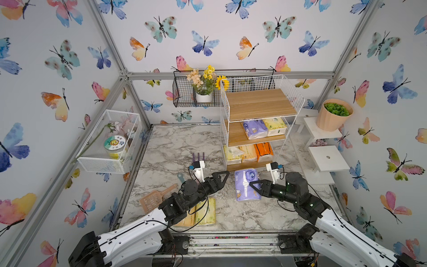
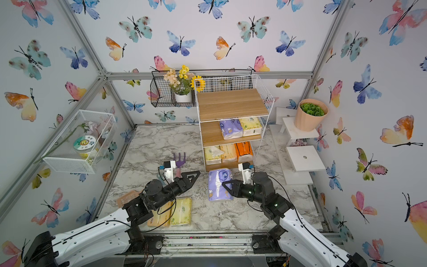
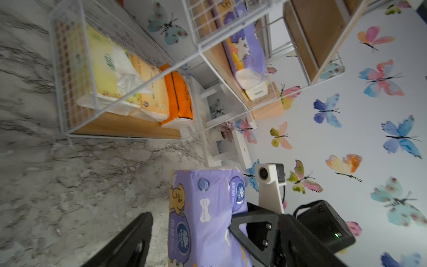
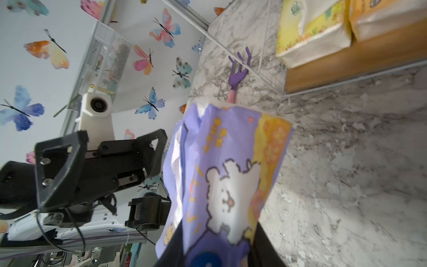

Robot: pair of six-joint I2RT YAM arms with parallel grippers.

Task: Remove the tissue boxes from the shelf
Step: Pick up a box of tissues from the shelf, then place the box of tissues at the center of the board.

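Note:
A purple tissue pack [image 1: 246, 185] [image 2: 218, 185] [image 4: 226, 166] is just in front of the shelf [image 1: 261, 104], and my right gripper [image 1: 253, 187] [image 4: 219, 254] is shut on its right end. My left gripper [image 1: 223, 179] is open just left of the pack, with a gap between its finger [image 3: 129, 240] and the wrapper [image 3: 201, 208]. The middle tier holds a purple pack [image 1: 254, 129] and a pale yellow pack [image 1: 276, 126]. On the bottom tier are a yellow pack [image 1: 232, 156], a peach pack [image 1: 247, 153] and an orange pack [image 1: 263, 151]. A peach pack and a yellow pack [image 1: 205, 211] lie on the table under my left arm.
A purple toy rake [image 1: 198, 157], a teal tool [image 1: 180, 178] and a tan scoop [image 1: 154, 198] lie on the marble table, left of the shelf. A white mesh basket [image 1: 108, 141] hangs on the left wall. White steps [image 1: 328, 159] and a potted plant [image 1: 333, 114] stand at the right.

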